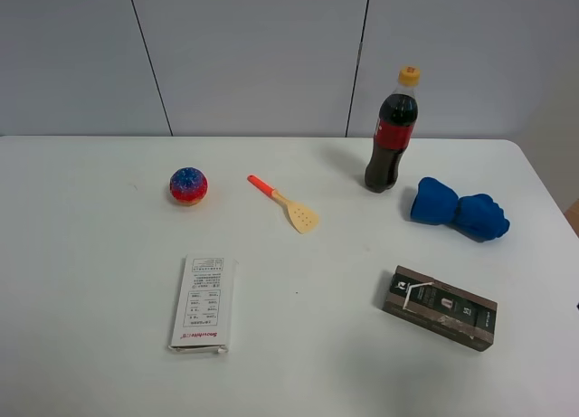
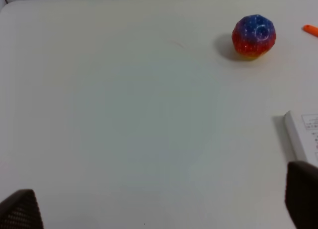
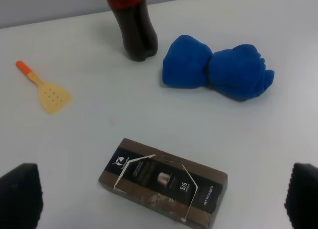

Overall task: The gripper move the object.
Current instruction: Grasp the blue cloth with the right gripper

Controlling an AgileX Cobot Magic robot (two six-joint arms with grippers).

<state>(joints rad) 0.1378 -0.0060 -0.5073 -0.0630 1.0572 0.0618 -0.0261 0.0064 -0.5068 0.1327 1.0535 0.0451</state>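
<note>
Two grippers, jaws spread wide, gripping nothing; ahead of right gripper (image 3: 161, 196), past brown capsule box (image 3: 164, 182), blue soft bundle (image 3: 218, 72) lying on white table (image 3: 74, 139), just beside cola bottle (image 3: 134, 25); ahead of left gripper (image 2: 161, 204), red-and-blue speckled ball (image 2: 254, 36), well apart; white carton (image 2: 303, 134) near one fingertip.

**A:** Any legible print on the table?

**B:** One item. The brown box (image 3: 164, 187), seen from the right wrist camera, carries "5/5" in white on its dark face, with a small white emblem at the opposite end. The lettering along its end is too small to read.

**A:** And the white box (image 1: 204, 304)?

**B:** A black printed table and one red word near its edge, neither readable from the high camera. The bottle (image 1: 391, 132) wears a red label with no wording that can be made out.
</note>
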